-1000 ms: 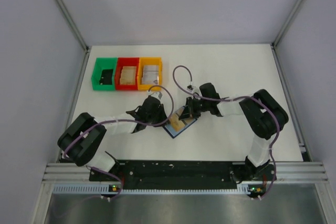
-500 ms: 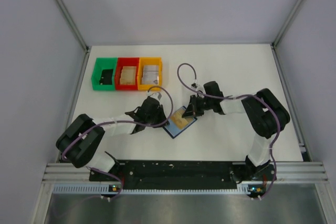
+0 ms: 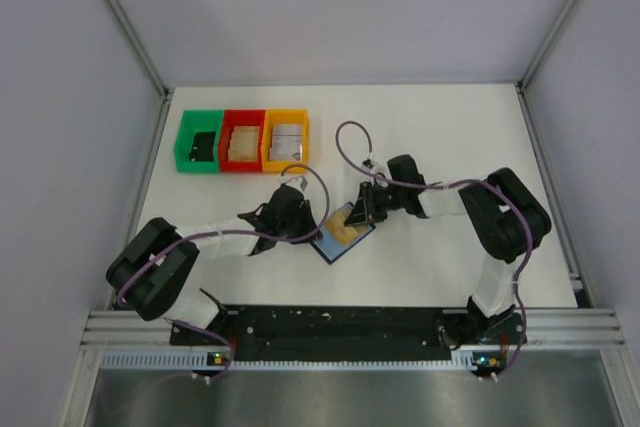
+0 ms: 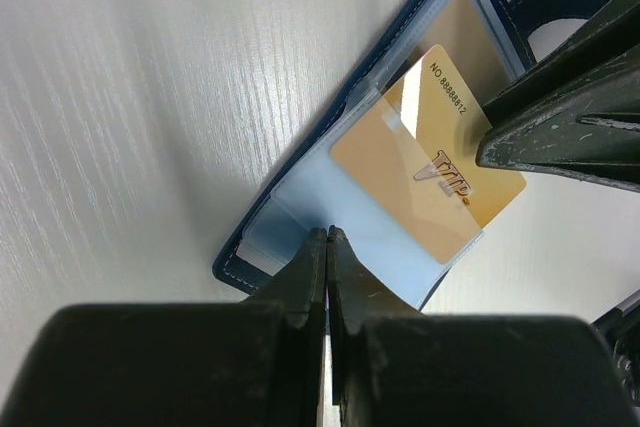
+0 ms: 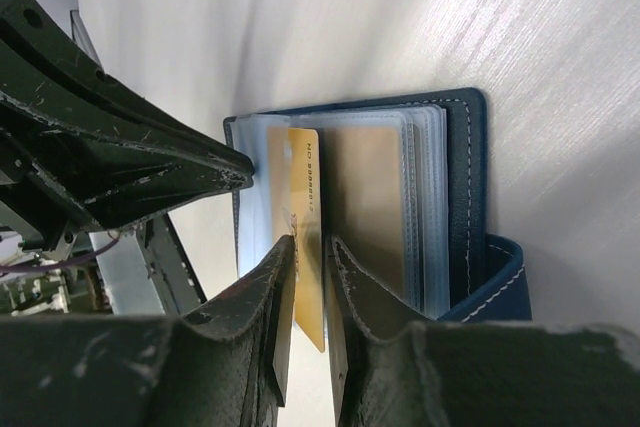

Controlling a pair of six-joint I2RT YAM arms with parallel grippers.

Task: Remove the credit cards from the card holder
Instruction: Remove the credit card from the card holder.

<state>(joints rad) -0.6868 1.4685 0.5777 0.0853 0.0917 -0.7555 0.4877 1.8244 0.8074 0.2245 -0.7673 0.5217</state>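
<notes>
the dark blue card holder point(image 3: 342, 235) lies open on the white counter point(image 3: 450, 127), its clear sleeves point(image 4: 315, 192) fanned loose. a gold vip credit card point(image 4: 430, 162) sticks partway out of one sleeve, over the holder toward the right arm's side.

the left end effector point(image 4: 327, 237) has its fingers pressed tight together, with the tips set on the sleeve's edge at the holder's opposite side. it clasps nothing that can be made out.

the right end effector point(image 5: 312, 247) stands narrowly parted, one finger on each side of the card's jutting edge. a slim gap shows, and whether the pads touch the card cannot be told.

beyond the holder, to its left, a green bin point(image 3: 183, 147), a red bin point(image 3: 242, 115) and an orange bin point(image 3: 287, 115) sit touching in a row.
</notes>
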